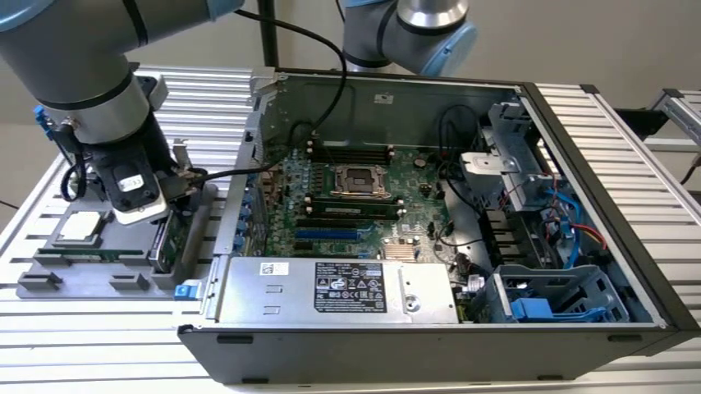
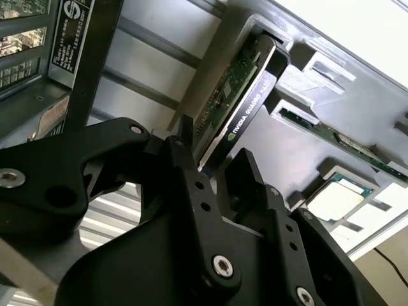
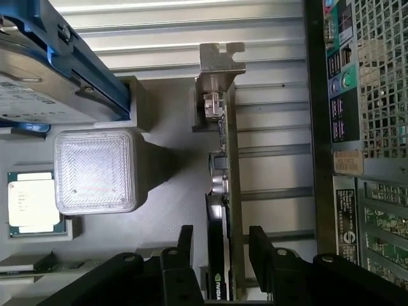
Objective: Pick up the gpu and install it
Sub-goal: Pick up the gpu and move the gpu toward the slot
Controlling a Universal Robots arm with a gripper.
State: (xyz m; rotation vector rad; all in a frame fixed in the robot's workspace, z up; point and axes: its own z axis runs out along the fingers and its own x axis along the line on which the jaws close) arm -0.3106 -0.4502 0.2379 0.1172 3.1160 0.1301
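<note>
pincer [image 3: 222,233] stands apart, astride the gpu [image 3: 224,159], which sits on edge in the tray [image 3: 169,210] between its fingers [image 3: 186,245]. pickup looks to be the step in hand; closing calls for fingers square on the thin board.

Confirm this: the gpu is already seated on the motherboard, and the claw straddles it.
Wrong on the seating. The gpu stands on edge in the gray tray outside the case, as the first wrist view shows. The claw does straddle it, a finger on each side.
</note>
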